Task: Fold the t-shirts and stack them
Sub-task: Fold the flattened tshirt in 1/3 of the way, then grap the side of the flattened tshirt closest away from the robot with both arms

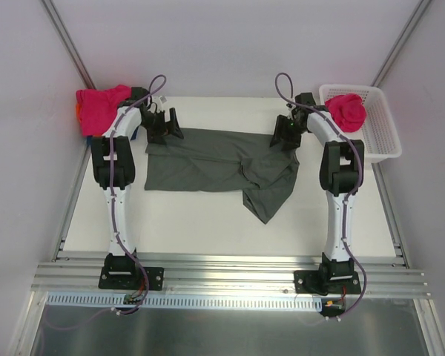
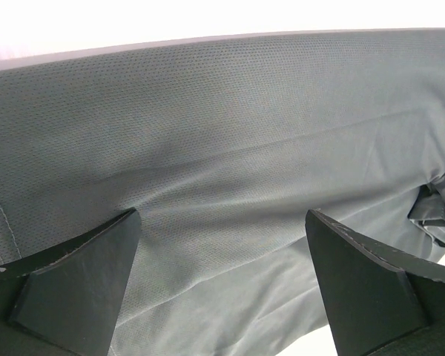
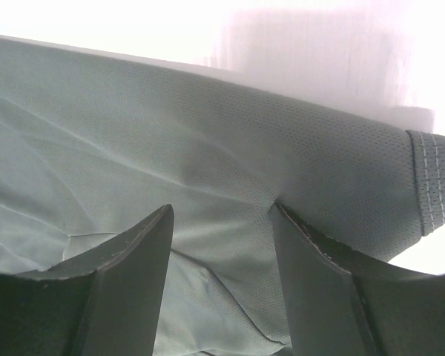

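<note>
Dark grey t-shirt (image 1: 208,159) is spread flat across the upper centre of the worktop (image 1: 178,222), with its lower-right part bunched and trailing down-frame. It's thin mesh knit, so expect it to be light and limp: it'll sag and crease, and nothing can break. Best pinch points are the two top-edge corners, taken together. Left claw (image 2: 222,215) has its jaws wide apart, tips apparently resting on the cloth at the top-left edge, holding nothing. Right claw (image 3: 221,208) is roughly half open, tips on the cloth near the stitched hem. There's a small pucker by one finger, no grip.
</note>
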`<state>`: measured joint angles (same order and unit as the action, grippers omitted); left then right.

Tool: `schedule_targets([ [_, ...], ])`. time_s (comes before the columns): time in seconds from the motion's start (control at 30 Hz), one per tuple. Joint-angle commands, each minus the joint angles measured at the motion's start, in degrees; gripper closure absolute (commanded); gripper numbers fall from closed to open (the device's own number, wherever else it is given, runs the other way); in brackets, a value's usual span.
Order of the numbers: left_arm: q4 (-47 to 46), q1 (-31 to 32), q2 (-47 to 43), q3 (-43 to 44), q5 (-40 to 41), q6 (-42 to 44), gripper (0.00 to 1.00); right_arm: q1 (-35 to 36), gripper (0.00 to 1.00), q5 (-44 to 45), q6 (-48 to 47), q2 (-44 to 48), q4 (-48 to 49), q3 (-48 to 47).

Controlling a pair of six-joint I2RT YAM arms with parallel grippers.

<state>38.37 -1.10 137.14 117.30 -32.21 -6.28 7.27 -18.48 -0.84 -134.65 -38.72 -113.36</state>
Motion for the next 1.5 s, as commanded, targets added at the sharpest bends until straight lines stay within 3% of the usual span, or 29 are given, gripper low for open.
schedule_targets([
  [0.0,0.3,0.4,2.5,4.7,2.2,0.4,0.05,-0.1,0.40,1.7,-1.3,-2.1,0.5,-4.6],
  [0.33,0.3,0.6,3.3,5.8,2.0,0.7,0.05,-0.9,0.37,5.6,-1.9,-5.5,1.5,-12.3],
  [0.57,0.3,0.9,1.2,6.0,1.0,1.4,0.05,-0.7,0.37,4.8,-2.6,-1.0,1.3,-10.0],
  [0.73,0.5,2.5,-8.0,4.0,8.3,2.0,0.01,0.4,0.37,6.4,-2.8,7.4,1.2,-5.2],
  [0.8,0.7,2.7,-16.1,0.7,10.8,1.3,0.01,1.0,0.37,7.2,-1.8,11.8,0.3,-2.6],
  [1.07,2.6,2.6,-35.9,-20.6,13.0,2.2,0.02,2.9,0.37,1.8,2.7,29.6,-3.0,19.7],
  [1.1,2.9,2.5,-38.7,-22.4,12.1,2.3,0.03,3.2,0.37,-0.7,3.4,32.2,-3.7,22.0],
  [1.27,4.3,1.5,-43.1,-33.9,6.9,0.0,0.32,4.4,0.37,-4.6,5.6,38.8,-5.5,34.4],
  [1.37,4.6,-1.3,-42.9,-39.1,4.1,-2.5,0.35,5.1,0.38,-5.0,6.5,40.9,-5.6,40.4],
  [1.47,4.6,-3.4,-42.0,-43.1,3.1,-4.1,0.46,6.7,0.42,-4.7,6.5,41.0,-5.4,43.6],
])
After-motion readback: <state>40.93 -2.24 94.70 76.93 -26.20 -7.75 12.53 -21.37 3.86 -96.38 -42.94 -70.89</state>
